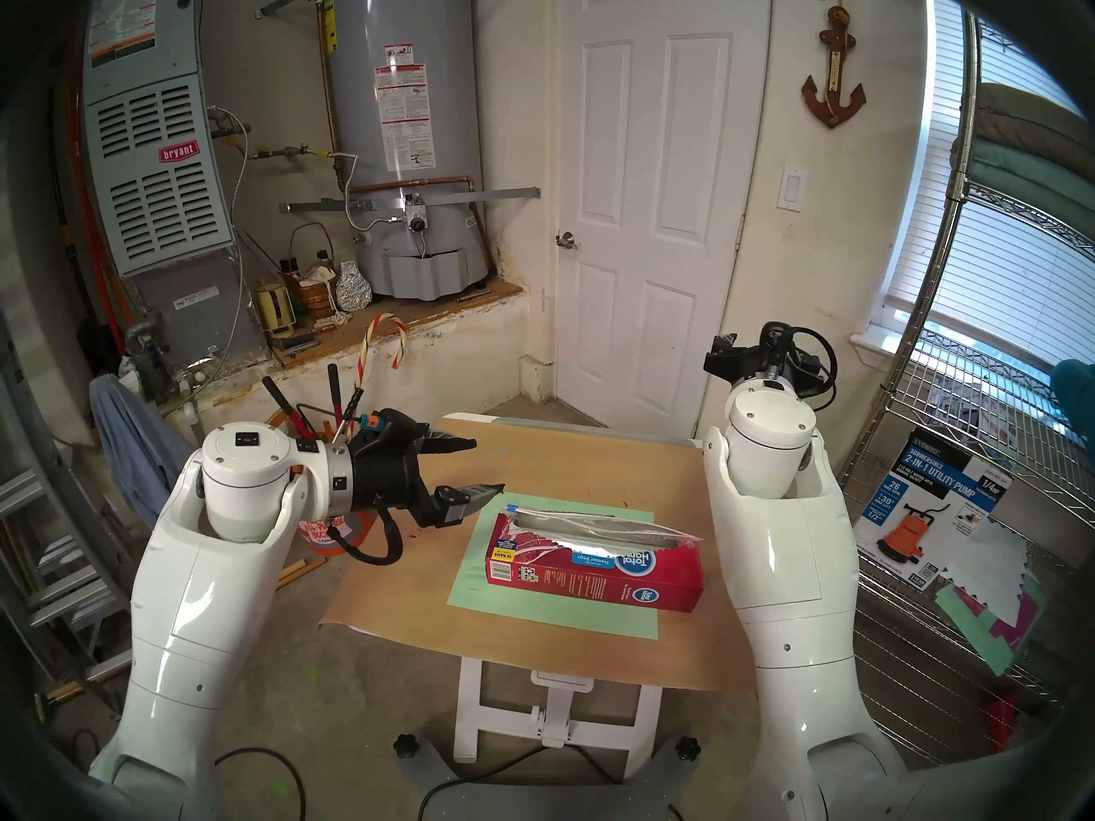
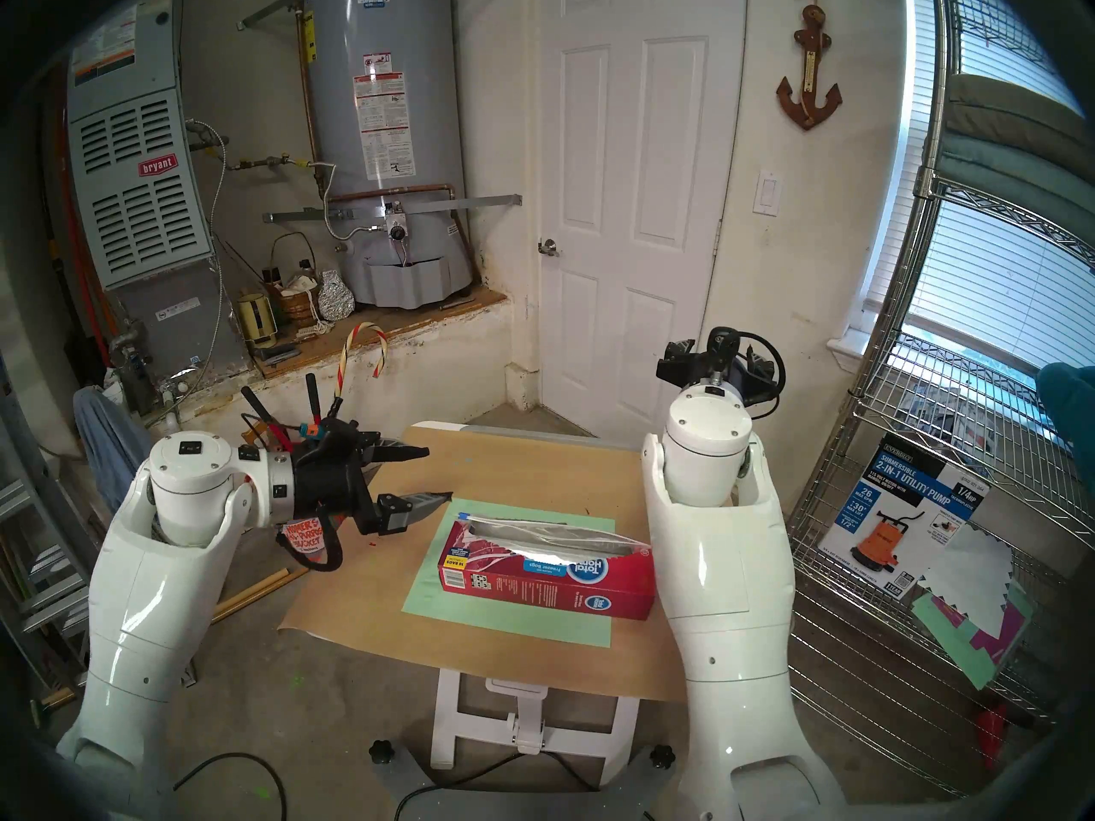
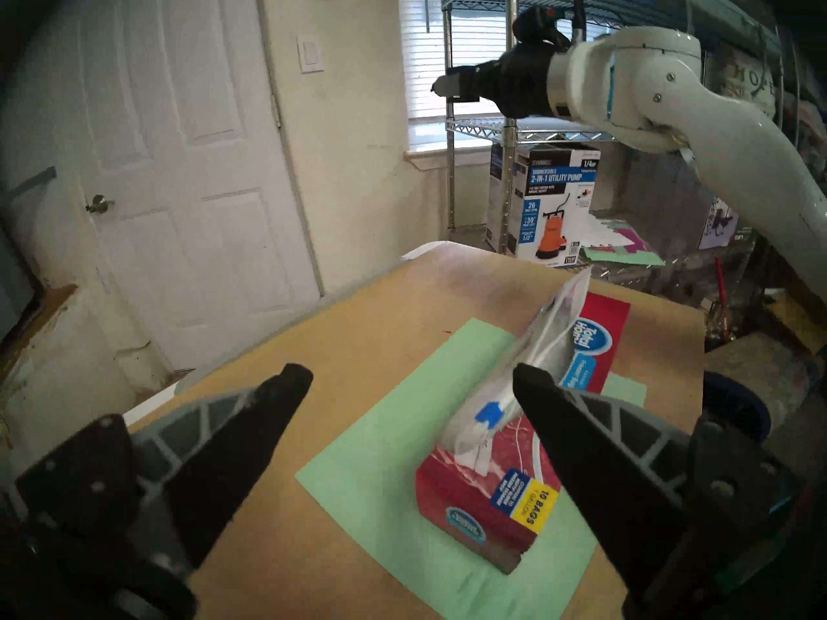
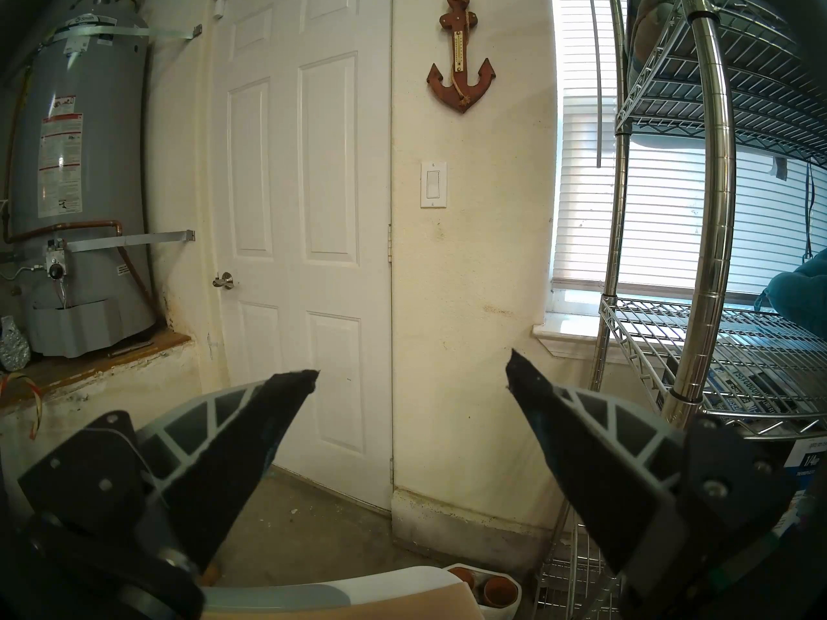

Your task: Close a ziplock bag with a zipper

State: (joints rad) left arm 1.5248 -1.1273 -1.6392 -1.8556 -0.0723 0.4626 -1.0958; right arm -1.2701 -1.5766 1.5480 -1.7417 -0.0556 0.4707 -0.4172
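Note:
The clear ziplock bag (image 1: 598, 526) lies along the top of a red freezer-bag box (image 1: 598, 580) on a green sheet (image 1: 474, 589), with its mouth gaping. Its small blue zipper (image 1: 511, 507) sits at the bag's left end and also shows in the left wrist view as the zipper (image 3: 490, 414). My left gripper (image 1: 488, 465) hovers open just left of that end, pointing toward it and touching nothing. My right gripper (image 4: 412, 366) is open and empty. It is raised at the table's far right corner, facing the door and well away from the bag (image 3: 550, 332).
Brown paper covers the small table (image 1: 385, 565). A wire shelf (image 1: 948, 446) holding a pump box (image 1: 930, 506) stands close on the right. An orange bucket of tools (image 1: 323, 535) sits on the floor under my left wrist. A white door (image 1: 652, 209) is behind the table.

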